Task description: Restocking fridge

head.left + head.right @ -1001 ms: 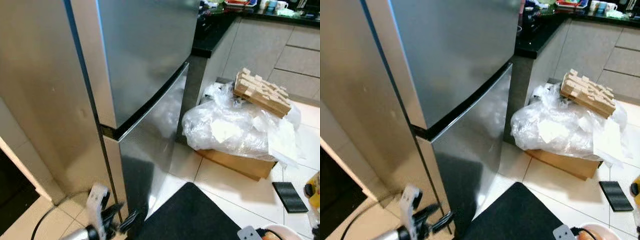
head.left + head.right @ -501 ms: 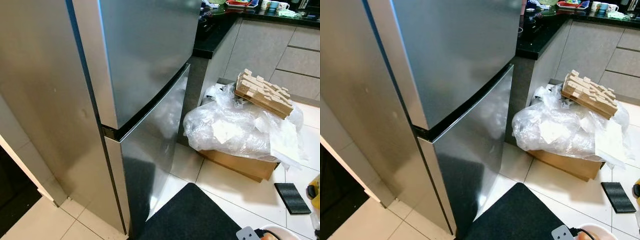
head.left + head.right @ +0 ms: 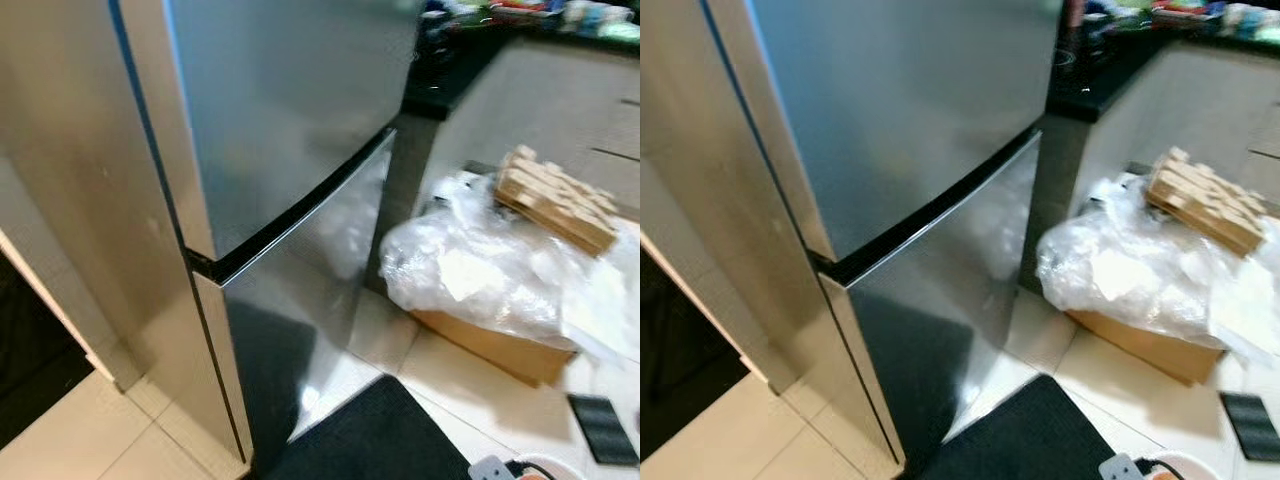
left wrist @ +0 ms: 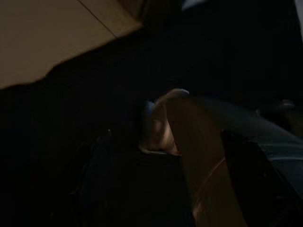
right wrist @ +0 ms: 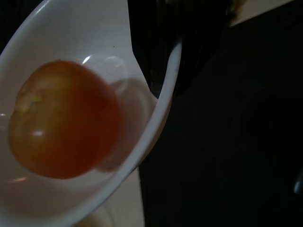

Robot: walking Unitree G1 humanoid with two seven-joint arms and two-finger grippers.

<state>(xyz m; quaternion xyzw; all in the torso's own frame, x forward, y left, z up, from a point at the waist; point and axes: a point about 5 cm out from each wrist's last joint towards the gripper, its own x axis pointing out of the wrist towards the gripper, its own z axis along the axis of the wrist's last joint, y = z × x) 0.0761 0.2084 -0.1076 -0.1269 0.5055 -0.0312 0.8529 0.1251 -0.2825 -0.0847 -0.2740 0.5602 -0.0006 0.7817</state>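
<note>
The stainless steel fridge [image 3: 290,100] stands before me, spanning the left and centre of the eye views. Its upper door and lower door [image 3: 310,280] are both closed, with a black seam between them. In the right wrist view a white bowl [image 5: 71,28] holds one orange-red tomato [image 5: 64,118]. My right gripper [image 5: 163,66] is shut on the bowl's rim, one black finger crossing it. The bowl's edge [image 3: 1168,468] peeks in at the bottom right of the eye views. The left wrist view is very dark, with pale floor tile [image 4: 47,33] at one side.
A black mat [image 3: 370,440] lies on the tiles in front of the fridge. To the right, crumpled clear plastic [image 3: 490,270] covers a cardboard box [image 3: 495,345], with a wooden block stack [image 3: 555,195] on top. A black counter [image 3: 450,80] adjoins the fridge.
A second ago my left gripper showed at the bottom of the eye views; it has dropped out of them. The camera has shifted and the picture is blurred. The fridge doors stay closed.
</note>
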